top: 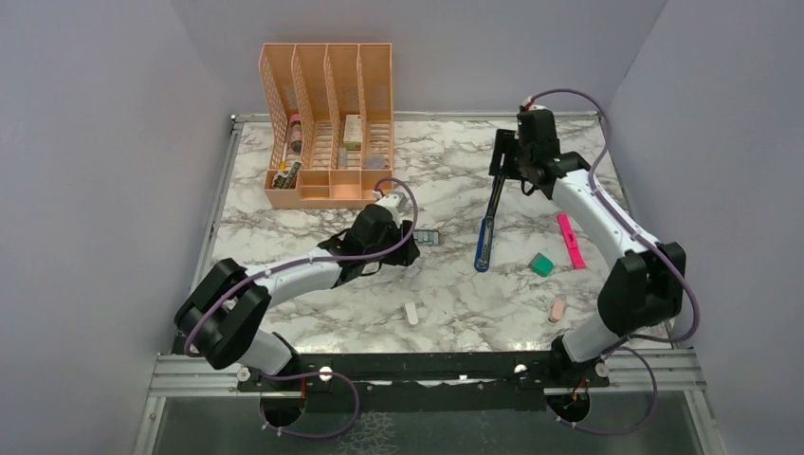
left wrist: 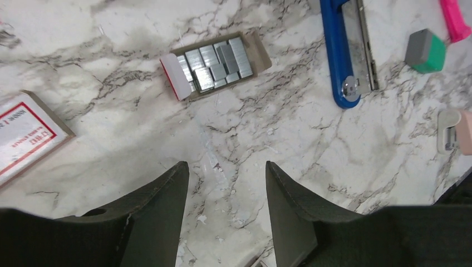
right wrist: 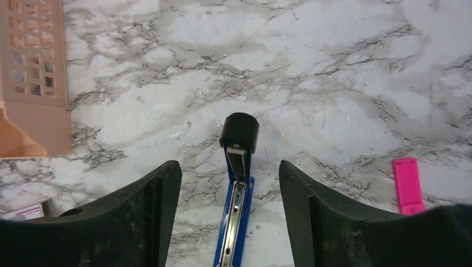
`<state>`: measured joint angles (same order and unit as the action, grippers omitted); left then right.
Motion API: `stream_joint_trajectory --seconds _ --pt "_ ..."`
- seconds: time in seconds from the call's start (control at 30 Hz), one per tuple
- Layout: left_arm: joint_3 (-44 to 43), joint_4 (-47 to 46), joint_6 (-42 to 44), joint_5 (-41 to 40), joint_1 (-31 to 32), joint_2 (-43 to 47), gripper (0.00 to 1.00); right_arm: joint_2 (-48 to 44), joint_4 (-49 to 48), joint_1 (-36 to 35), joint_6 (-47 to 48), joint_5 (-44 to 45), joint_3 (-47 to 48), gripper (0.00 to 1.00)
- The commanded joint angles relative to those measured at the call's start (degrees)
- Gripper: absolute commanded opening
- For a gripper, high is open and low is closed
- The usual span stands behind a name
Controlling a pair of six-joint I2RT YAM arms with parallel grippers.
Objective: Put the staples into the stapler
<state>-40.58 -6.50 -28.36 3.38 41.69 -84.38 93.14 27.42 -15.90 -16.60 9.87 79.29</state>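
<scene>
Now: white marble table (top: 455, 180), lilac walls (top: 95, 142) all round. Left gripper (left wrist: 227, 189) wide, empty, staples (left wrist: 214, 65) at its 12 o'clock. Right gripper (right wrist: 229, 167) spread, gripping nothing, straddling blue stapler (top: 490, 223), 3 o'clock of staples.

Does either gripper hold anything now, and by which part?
Nothing is held. The right gripper stands open over the stapler, its fingers not touching it; the left gripper is open and empty.

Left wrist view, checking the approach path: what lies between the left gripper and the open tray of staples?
Only bare marble table lies between the left gripper and the staples, as the left wrist view shows.
</scene>
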Motion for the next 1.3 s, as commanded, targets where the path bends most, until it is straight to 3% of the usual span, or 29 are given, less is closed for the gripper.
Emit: stream_joint_trajectory --seconds 0.0,0.2,0.3,0.47,0.6,0.77,1.03,1.27 --pt "1.5 -1.7 1.2 -5.5 -0.3 6.8 0.55 -8.9 -0.4 -0.2 -1.7 4.0 -5.4 0.68" --pt "4.5 -1.7 1.4 -8.4 -0.3 15.8 0.55 -22.0 3.4 -0.2 -6.5 5.4 -18.0 0.46" --pt "5.6 1.4 0.6 -11.4 -0.4 21.1 0.55 -27.8 4.3 -0.2 -7.1 3.7 -25.2 0.45" --pt "7.3 7.0 -1.9 -17.4 -0.3 28.6 0.61 -30.4 7.1 -0.2 -12.2 0.5 -32.0 0.54" --pt "7.5 9.5 -2.2 -18.3 -0.3 30.3 0.63 -32.8 3.1 -0.2 -19.0 9.8 -38.2 0.68" --pt "6.9 10.1 -1.9 -18.3 -0.3 30.0 0.63 -30.4 1.6 0.1 -24.3 16.7 -39.5 0.80" --pt "7.3 9.8 -2.1 -16.8 -0.3 28.8 0.63 -23.3 -0.2 1.7 -26.9 13.2 -39.8 0.82" --pt "7.5 9.7 -2.8 -15.6 -0.3 27.9 0.64 -27.4 4.9 2.0 -28.1 16.9 -40.0 0.83"
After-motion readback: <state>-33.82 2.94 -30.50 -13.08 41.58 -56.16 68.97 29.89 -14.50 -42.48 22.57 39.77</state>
